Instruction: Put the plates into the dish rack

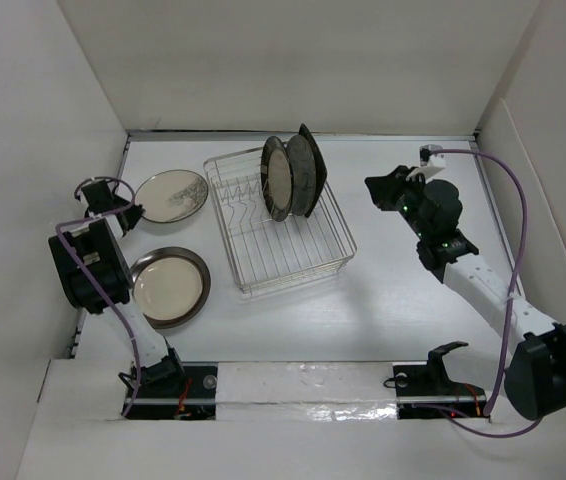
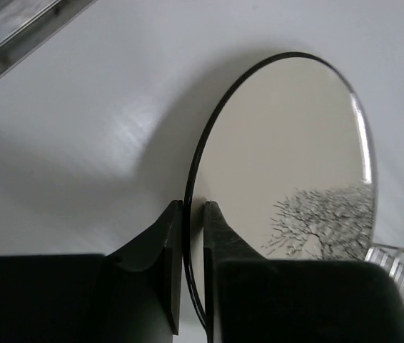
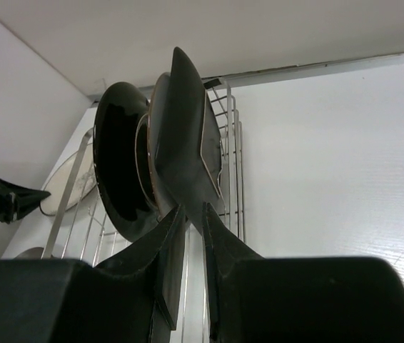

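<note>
Top external: left hand (image 1: 135,212) grips tree-patterned plate (image 1: 175,192); brown-rimmed plate (image 1: 168,288), dish rack (image 1: 298,262) nearby.

Soft, even overhead light filled the white enclosure in the top view, keeping the table (image 1: 403,300) bright and the shadows under the arms faint. In the left wrist view a broad, soft shadow lay on the table beside the plate (image 2: 288,143). A white streak of glare ran along its right rim, and the left fingers (image 2: 170,264) were dark and blurred. In the right wrist view the racked plates (image 3: 120,157) stood near-silhouetted against pale walls with glossy highlights. The right fingers (image 3: 170,264) were out of focus.
</note>
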{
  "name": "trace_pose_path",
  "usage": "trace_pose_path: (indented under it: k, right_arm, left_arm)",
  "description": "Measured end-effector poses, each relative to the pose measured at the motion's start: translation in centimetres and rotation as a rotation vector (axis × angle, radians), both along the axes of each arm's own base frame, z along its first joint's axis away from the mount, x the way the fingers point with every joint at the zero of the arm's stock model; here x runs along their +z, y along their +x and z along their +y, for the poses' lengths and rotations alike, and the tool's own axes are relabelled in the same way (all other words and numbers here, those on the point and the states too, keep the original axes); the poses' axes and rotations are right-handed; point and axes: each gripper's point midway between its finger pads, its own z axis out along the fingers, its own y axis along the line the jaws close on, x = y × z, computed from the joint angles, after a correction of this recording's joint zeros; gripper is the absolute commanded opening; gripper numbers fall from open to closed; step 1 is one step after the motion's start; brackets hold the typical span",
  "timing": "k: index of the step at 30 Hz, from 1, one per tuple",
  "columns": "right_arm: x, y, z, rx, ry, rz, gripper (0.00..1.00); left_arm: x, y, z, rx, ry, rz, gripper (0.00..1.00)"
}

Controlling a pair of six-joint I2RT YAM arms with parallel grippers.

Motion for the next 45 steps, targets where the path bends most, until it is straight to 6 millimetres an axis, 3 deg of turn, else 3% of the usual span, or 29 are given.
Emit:
trace_pose_path:
  k: [5, 13, 20, 24, 28, 31, 38, 45]
  right_arm:
    - [-0.4, 0.2, 0.0, -0.003, -0.003, 0.009, 0.21]
    - [-0.3, 0.0, 0.5, -0.008, -0.005, 0.007, 0.21]
    - [-0.3, -0.1, 0.7, -0.008, -0.005, 0.007, 0.21]
    - [-0.3, -0.1, 0.9, 0.003, -0.006, 0.006, 0.33]
    - [-0.5, -0.3, 1.3, 0.030, -0.008, 0.009, 0.58]
    - [-0.6, -0.5, 1.7, 0.053, -0.008, 0.012, 0.68]
    - [-0.3, -1.8, 3.8, 0.174, 0.002, 0.009, 0.79]
    - [2.5, -4.7, 8.3, 0.370, 0.042, -0.035, 0.88]
  left_arm:
    - [2.4, 1.3, 0.0, -0.013, 0.008, -0.090, 0.00]
    - [6.2, -0.9, -0.7, 0.016, 0.045, -0.169, 0.00]
    - [11.1, -1.7, 0.4, 0.056, 0.162, -0.261, 0.00]
    - [12.9, -2.1, 1.1, 0.082, 0.212, -0.290, 0.00]
    - [15.0, -2.7, 1.6, 0.092, 0.271, -0.317, 0.00]
    - [16.5, -3.2, 1.5, 0.093, 0.298, -0.337, 0.00]
    - [21.7, -3.7, -0.1, 0.063, 0.339, -0.430, 0.00]
    - [29.4, -6.3, -4.2, 0.004, 0.318, -0.644, 0.00]
